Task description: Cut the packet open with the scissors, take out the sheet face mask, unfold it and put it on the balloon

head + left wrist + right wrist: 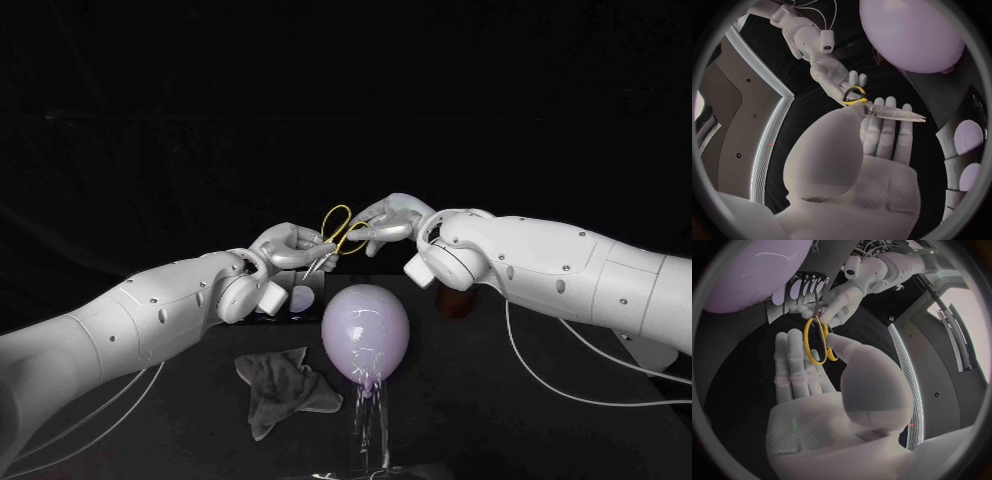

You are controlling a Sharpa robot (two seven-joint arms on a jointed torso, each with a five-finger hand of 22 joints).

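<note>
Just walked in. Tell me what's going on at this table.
Both hands hold the scissors above the table: the right hand has the yellow handles, the left hand grips the blades. The balloon stands nearer the robot, a grey cloth beside it. What looks like the packet lies on the table below the left hand; the scissors are not at it.

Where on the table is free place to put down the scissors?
The black table looks bare right of the pale lilac balloon, toward the near edge. Crowded: the middle, where the left hand and right hand both hold the yellow-handled scissors, and left of the balloon, with the crumpled grey cloth and dark packet.
</note>
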